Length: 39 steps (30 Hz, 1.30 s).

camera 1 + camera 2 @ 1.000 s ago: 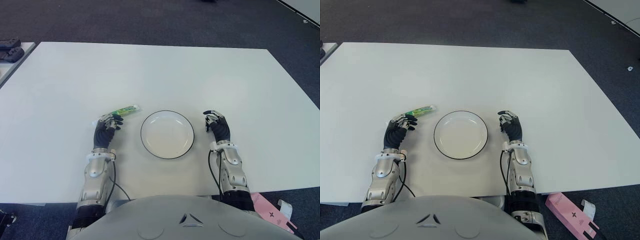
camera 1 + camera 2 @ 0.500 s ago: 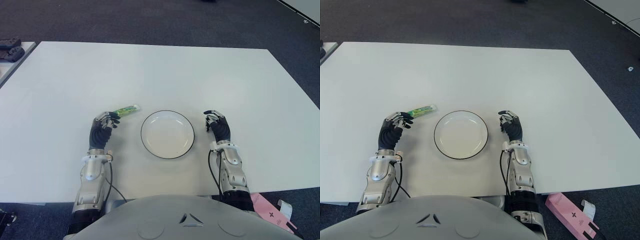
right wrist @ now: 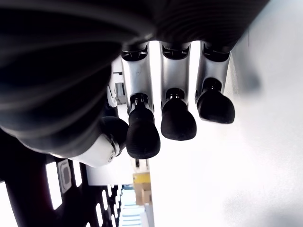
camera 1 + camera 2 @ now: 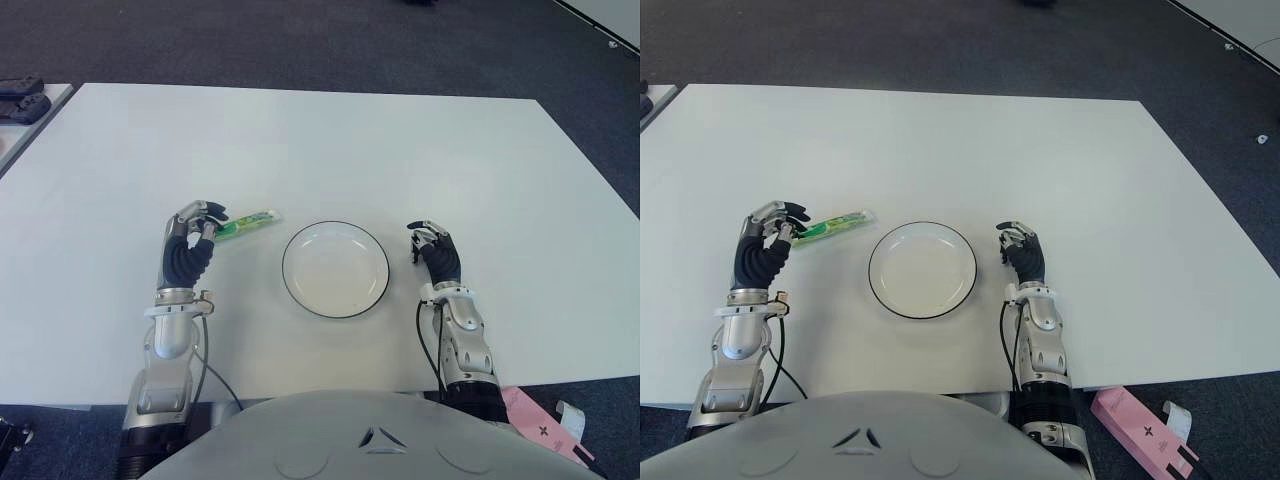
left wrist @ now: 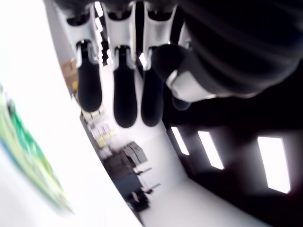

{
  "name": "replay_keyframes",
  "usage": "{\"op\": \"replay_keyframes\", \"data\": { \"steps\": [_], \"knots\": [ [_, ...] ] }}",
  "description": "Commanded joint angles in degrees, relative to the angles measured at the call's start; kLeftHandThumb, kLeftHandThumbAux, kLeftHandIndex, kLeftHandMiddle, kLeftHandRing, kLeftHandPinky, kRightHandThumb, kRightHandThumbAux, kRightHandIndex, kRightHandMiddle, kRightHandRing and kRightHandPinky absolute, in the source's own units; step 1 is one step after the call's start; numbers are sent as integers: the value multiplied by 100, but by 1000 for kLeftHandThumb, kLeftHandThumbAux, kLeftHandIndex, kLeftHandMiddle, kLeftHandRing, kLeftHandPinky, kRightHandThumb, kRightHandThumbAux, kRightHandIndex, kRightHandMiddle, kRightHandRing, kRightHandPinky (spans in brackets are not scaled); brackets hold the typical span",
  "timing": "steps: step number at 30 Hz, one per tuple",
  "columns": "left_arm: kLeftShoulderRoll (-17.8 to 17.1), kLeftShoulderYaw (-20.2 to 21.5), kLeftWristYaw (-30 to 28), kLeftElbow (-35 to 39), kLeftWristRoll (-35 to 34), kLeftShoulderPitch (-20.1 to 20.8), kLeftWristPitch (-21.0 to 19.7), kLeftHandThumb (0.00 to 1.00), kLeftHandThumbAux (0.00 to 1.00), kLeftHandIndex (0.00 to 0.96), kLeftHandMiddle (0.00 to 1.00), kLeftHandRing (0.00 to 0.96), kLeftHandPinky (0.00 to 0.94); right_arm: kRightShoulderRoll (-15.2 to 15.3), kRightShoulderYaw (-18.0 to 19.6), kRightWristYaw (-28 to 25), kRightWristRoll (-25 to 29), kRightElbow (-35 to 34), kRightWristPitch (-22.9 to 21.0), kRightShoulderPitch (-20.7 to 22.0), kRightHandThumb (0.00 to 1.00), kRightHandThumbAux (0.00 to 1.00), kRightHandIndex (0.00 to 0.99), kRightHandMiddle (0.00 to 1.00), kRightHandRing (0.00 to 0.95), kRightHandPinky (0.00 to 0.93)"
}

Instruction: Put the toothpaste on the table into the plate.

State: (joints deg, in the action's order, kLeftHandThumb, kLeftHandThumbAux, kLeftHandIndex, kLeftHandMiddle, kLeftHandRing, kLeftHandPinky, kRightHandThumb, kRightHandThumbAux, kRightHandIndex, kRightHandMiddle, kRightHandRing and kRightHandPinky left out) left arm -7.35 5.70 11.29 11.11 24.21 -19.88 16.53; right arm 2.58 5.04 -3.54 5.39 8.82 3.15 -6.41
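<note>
Toothpaste (image 4: 247,221) lay flat on the white table (image 4: 320,140), a green tube just left of the plate (image 4: 335,268) and apart from its rim, its length running left to right with the right end slightly farther from the robot. The table filled most of the scene, with dark carpet (image 4: 300,40) beyond its far edge. The plate, white with a thin dark rim, sat near the table's near edge, between the two hands, and held nothing.

The left hand (image 4: 190,245) was at the tube's left end, fingertips (image 4: 212,215) over or just touching that end; contact could not be confirmed. In the left wrist view its fingers (image 5: 120,90) hung loosely extended with nothing between them and the thumb, and the green tube (image 5: 28,161) showed apart from them on the table. The right hand (image 4: 435,252) showed right of the plate, near but apart from it, fingers (image 3: 177,123) loosely curled and holding nothing.

A pink box (image 4: 1140,430) lay on the floor near the table's near right corner.
</note>
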Motion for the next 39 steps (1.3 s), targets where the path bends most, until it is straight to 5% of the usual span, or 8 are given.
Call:
{"op": "replay_keyframes", "data": {
  "steps": [1,9,13,16,20,26,39],
  "knots": [
    [-181,3,417,95,888,136,-234,835,682,391,489,532,510,-53,-44,54,-67,175,-131,-89,701,728,436,803,798,795],
    [-638,-86,712,7,1979,463,-616,835,680,402,480,513,493,-72,-23,18,-32,172,-148,-97,700,728,436,800,797,794],
    [-1000,-179,424,-33,2555,683,-1037,723,703,415,394,433,432,-80,-11,14,-20,183,-133,-97,700,728,436,798,795,792],
    [-1236,-319,-57,9,3018,758,-1531,522,562,245,301,322,338,-97,-8,28,-25,180,-122,-104,701,728,436,799,795,796],
    [-1493,-543,-708,-74,3439,900,-2081,450,361,67,134,132,147,-108,-15,37,-38,148,-118,-132,701,728,436,799,794,792],
    [-1794,-858,-584,-848,3590,1248,-2201,447,214,7,18,14,15,-105,-15,20,-40,87,-120,-175,701,728,436,798,793,787],
    [-2598,-1449,-1180,-1097,3730,1545,-2220,468,128,0,0,0,0,-110,10,75,-52,-51,-251,-266,701,728,436,794,793,797]
  ]
}}
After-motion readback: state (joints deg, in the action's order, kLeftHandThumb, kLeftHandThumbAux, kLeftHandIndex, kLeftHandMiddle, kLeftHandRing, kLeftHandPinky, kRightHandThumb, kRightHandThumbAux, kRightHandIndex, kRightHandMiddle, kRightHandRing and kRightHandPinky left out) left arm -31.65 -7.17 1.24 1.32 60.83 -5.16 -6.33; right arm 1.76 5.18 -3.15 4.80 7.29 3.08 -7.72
